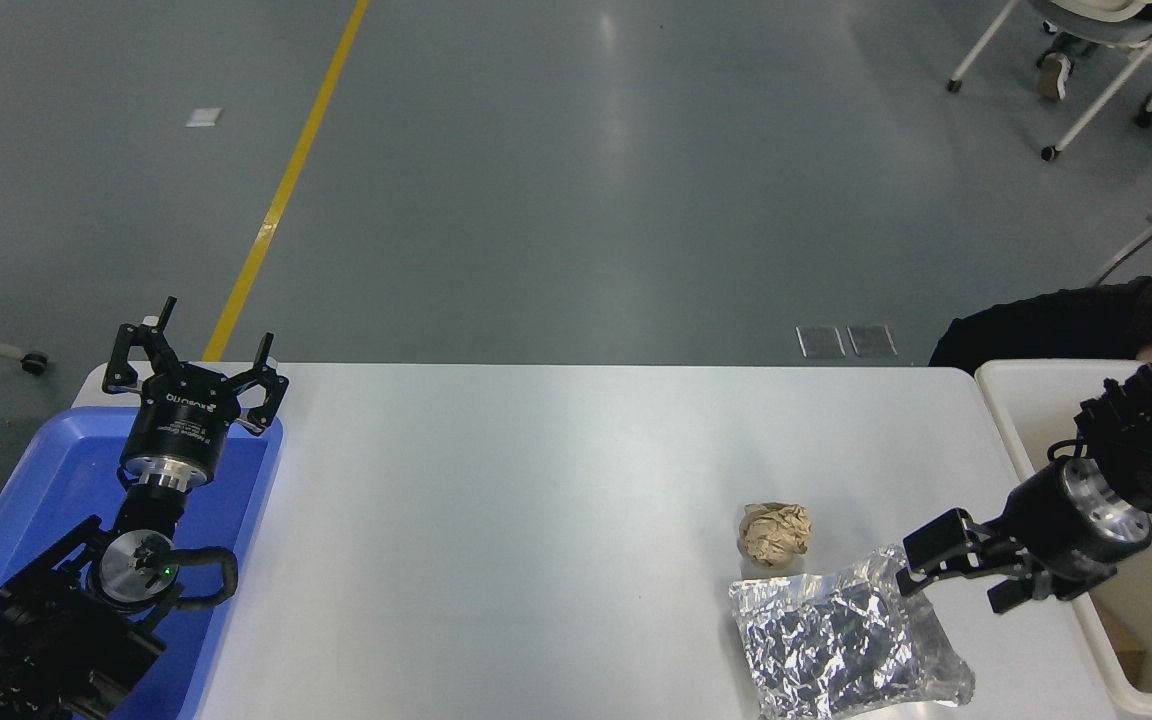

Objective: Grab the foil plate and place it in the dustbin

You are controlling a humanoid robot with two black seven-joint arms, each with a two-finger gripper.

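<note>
The right gripper [956, 575] reaches in low from the right, fingers spread apart. The left gripper [194, 365] sits parked at lower left, fingers apart.

The foil plate [841, 645] is thin metal foil, shiny silver and crinkled all over. The paper ball [775, 533] is matt brown paper, crumpled and rough. The surface [496, 520] is smooth white with a soft sheen. The dustbin [1046, 470] is smooth cream plastic; the tray [26, 500] is glossy blue plastic. Both grippers are matt black with polished metal collars.
</note>
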